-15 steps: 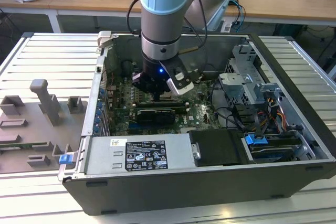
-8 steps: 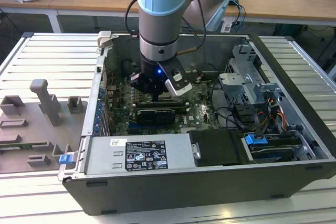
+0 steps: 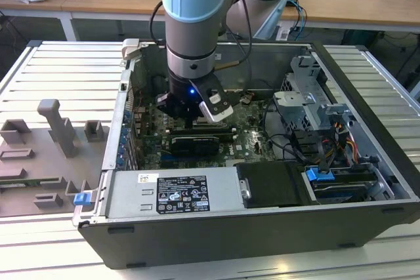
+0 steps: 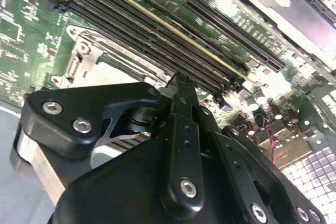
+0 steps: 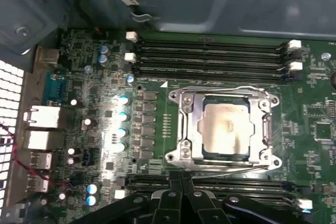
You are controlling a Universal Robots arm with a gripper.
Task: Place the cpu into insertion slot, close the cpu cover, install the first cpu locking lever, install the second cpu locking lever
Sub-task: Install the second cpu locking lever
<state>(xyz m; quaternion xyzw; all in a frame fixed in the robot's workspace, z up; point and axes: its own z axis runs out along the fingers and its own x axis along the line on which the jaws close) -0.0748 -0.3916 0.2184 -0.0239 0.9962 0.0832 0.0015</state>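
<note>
First wrist view: cpu (image 5: 227,128) sits in insertion slot (image 5: 185,129) under cpu cover (image 5: 265,129); gripper (image 5: 181,190) seemingly clenched.

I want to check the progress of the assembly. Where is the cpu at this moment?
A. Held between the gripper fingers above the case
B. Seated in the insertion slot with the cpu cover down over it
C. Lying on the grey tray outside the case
B: in the first wrist view the cpu sits in the insertion slot, framed by the cpu cover.
</note>
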